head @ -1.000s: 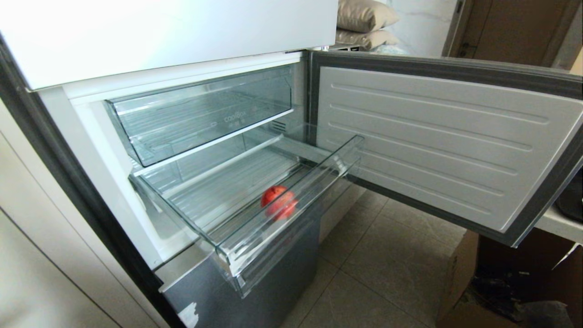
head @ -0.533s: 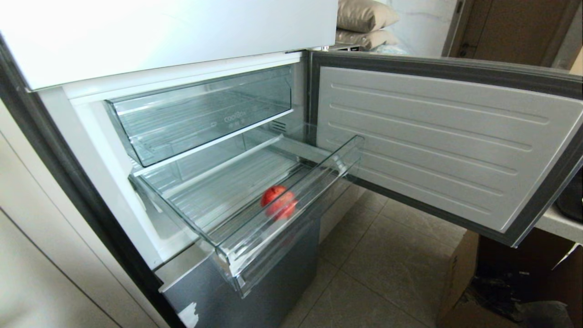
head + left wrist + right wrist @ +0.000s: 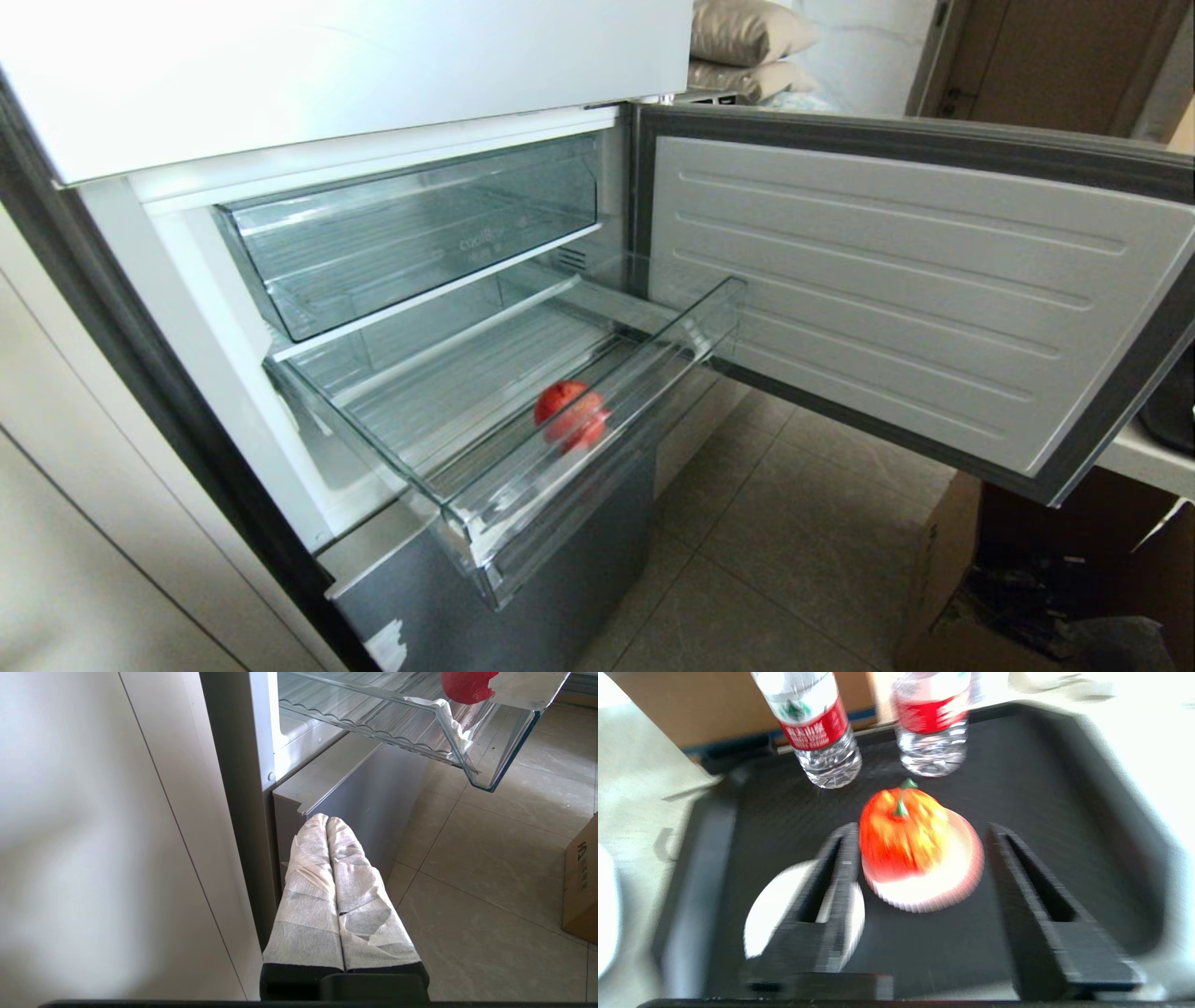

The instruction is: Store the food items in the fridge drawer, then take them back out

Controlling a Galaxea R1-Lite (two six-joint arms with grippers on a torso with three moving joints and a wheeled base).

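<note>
With the drawer (image 3: pixel 523 439) as landmark: it is being left pulled out of the fridge (image 3: pixel 280 84), so that the red fruit (image 3: pixel 571 415) lying near its front lip is being kept within reach from above. Away from the drawer, on a black tray (image 3: pixel 1064 765), an orange fruit (image 3: pixel 901 830) on a white paper cup is being straddled by the right gripper (image 3: pixel 920 833), whose jaws are being closed from either side, nothing yet grasped, apparently for a pick. The left gripper (image 3: pixel 327 820) is being kept clenched and empty below the drawer's taped corner, parked clear.
</note>
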